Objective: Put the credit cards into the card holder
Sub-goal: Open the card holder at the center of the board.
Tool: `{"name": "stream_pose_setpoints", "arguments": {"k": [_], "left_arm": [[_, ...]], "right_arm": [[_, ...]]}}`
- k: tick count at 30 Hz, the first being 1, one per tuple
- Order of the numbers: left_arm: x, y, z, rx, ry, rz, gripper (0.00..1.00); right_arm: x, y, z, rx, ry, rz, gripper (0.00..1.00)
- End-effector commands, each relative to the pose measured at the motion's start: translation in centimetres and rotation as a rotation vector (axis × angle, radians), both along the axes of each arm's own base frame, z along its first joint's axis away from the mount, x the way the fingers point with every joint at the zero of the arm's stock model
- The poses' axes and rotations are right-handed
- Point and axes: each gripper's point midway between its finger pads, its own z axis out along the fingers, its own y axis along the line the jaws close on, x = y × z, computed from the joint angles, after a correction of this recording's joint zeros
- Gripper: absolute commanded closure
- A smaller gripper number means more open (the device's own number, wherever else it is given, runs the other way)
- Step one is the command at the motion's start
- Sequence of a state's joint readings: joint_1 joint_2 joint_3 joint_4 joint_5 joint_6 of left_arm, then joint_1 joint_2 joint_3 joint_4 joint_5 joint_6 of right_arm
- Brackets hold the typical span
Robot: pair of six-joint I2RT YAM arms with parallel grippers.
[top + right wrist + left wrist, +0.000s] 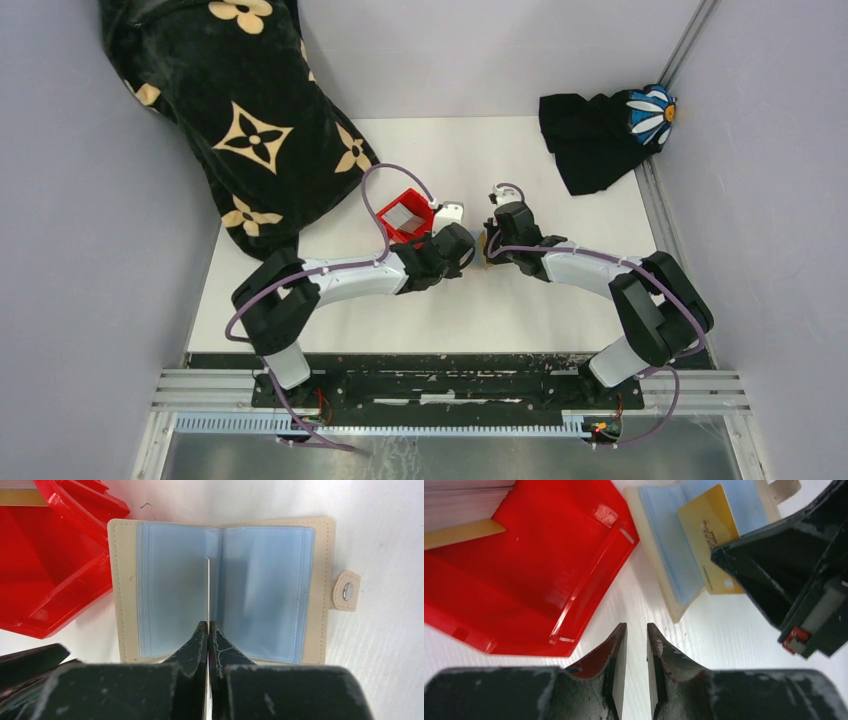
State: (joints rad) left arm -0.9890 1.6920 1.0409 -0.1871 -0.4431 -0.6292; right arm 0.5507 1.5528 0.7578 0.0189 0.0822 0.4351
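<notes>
Right gripper [208,626] clenched on one card [208,587], held edge-on over the fold of the open card holder [260,590] at frame centre, apparently to slide into a sleeve. Left gripper [636,630], jaws slightly parted and empty, hovers beside the red bin [549,555], which holds more cards [459,502] at upper left.

A robot lab test cell: plain grey walls [60,250] box in a white table [450,320] with aluminium mounting rails [200,385].

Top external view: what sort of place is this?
Probably a robot test cell: plain grey walls enclose a white table, and a left arm and a right arm are bolted to a metal rail.
</notes>
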Motion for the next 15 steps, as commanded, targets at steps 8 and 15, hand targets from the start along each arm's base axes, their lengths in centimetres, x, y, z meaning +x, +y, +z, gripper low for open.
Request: {"name": "stream_pose_setpoints", "arguments": {"k": [8, 15], "left_arm": [[1.2, 0.5, -4.3, 0.142, 0.016, 0.000, 0.72], [2.7, 3.4, -5.5, 0.194, 0.004, 0.075, 0.72]], "right_arm": [[0.5, -1.3, 0.7, -0.078, -0.022, -0.023, 0.99], [0.5, -1.1, 0.6, -0.076, -0.017, -0.019, 0.99]]}}
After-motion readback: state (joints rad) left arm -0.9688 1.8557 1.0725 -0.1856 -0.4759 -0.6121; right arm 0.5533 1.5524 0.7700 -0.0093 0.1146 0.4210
